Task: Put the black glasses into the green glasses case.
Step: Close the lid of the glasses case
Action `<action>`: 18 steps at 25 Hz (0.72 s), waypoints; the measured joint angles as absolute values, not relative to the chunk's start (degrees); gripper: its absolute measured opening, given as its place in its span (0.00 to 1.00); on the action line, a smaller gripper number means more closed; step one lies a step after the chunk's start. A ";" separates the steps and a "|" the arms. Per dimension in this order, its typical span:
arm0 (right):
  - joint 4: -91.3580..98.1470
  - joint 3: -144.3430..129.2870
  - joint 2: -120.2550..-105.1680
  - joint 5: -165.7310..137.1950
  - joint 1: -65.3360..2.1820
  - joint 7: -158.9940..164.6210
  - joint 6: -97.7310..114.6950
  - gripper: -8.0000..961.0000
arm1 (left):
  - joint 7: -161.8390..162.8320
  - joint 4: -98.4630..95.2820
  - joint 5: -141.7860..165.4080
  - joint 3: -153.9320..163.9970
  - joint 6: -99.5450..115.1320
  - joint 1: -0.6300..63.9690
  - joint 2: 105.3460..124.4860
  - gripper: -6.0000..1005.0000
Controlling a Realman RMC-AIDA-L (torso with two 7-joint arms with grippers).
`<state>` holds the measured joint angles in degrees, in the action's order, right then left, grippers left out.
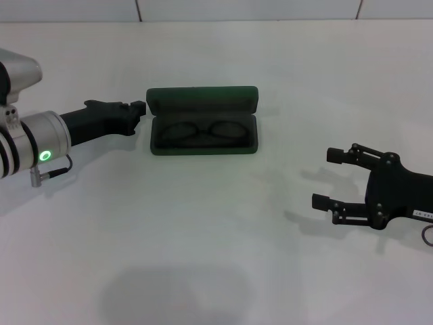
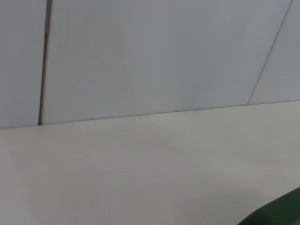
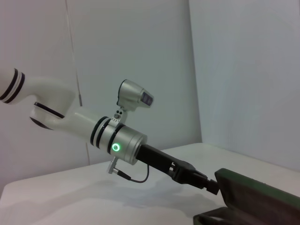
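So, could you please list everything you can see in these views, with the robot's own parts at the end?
green glasses case: one, dark green, lid open, mid table toward the far side.
black glasses: one pair, black frame, lying inside the open case.
table: one, white, under everything.
wall: pale panels, behind the table's far edge.
left gripper: one, black, fingers shut, at the left end of the case lid, holding nothing.
right gripper: one, black, fingers open, empty, to the right of the case and nearer the robot.
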<state>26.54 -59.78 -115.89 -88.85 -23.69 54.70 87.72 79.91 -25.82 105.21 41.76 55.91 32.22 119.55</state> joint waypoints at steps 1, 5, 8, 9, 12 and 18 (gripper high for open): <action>26.54 -60.10 -115.91 -88.73 -23.76 54.70 87.72 0.91 | 79.91 -25.82 105.19 41.76 55.78 32.22 119.55 0.00; 26.54 -60.18 -115.93 -88.54 -23.83 54.70 87.71 0.91 | 80.00 -25.89 105.14 41.75 55.54 31.71 119.48 0.00; 26.54 -60.01 -115.89 -88.47 -23.83 54.69 87.56 0.91 | 81.61 -26.37 105.12 41.69 56.72 30.73 119.11 0.00; 26.54 -59.94 -115.88 -88.47 -23.82 54.69 87.51 0.91 | 83.00 -26.67 105.11 41.69 57.68 30.40 118.81 0.00; 26.54 -59.73 -115.86 -88.44 -23.77 54.68 87.35 0.91 | 90.83 -27.84 105.11 41.72 62.95 29.58 117.40 0.00; 26.54 -59.60 -115.76 -88.36 -23.69 54.67 86.88 0.91 | 105.42 -37.51 106.11 42.08 67.66 28.53 118.22 0.00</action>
